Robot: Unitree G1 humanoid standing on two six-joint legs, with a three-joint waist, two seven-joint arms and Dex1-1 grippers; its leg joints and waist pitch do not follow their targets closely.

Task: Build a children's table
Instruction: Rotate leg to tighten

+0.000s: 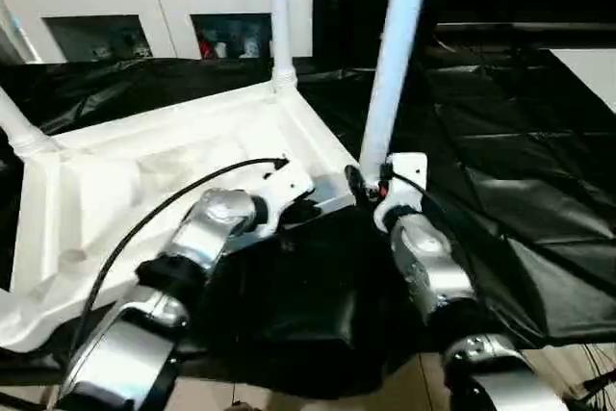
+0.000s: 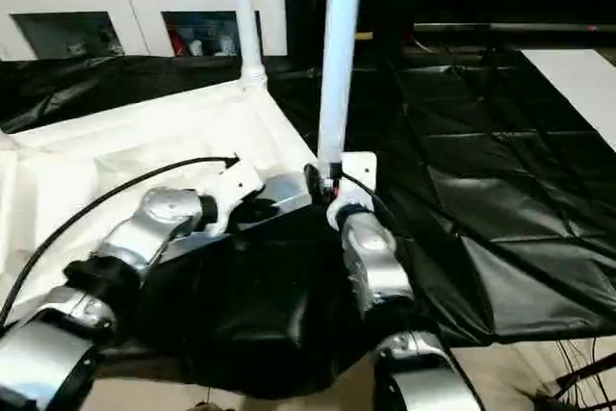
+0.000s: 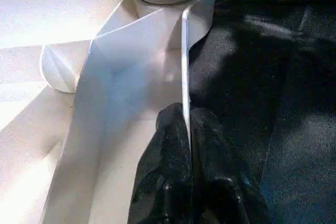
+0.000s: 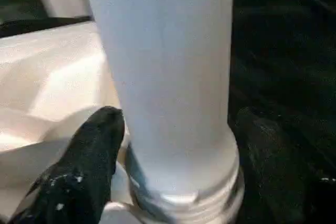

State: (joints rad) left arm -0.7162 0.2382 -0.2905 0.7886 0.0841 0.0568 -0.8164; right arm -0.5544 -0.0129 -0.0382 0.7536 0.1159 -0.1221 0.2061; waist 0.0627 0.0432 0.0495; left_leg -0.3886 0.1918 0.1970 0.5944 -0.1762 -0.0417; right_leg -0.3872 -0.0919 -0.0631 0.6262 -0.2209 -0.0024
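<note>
Tabletop lies upside down on black sheeting spread over a work table, underside w/ raised rim facing up. Three legs are visible standing up from corner sockets: far leg at the back corner, left leg at the left edge of the head view, and near leg at the corner closest to the robot's right arm. The fourth corner is out of view, so can't tell whether that leg is in. Judging from this, approx. three quarters done at least; what's left looks like finishing the near leg, checking the fourth, then flipping the table upright.

Left gripper: jaws pinched shut on the tabletop's thin rim, one finger each side, prob. steadying the top. Right gripper: jaws spread wide either side of the near leg's base; the left-hand finger sits close to or just touching the leg, the other stands apart, so no firm hold right now.

Look of the thing: all white plastic, smooth, slightly glossy. Legs long, round, tapered. Near leg's base shows a threaded collar still partly exposed above the socket, so it's likely not screwed fully home. A white cabinet w/ glass doors stands behind, not part of the job.
</note>
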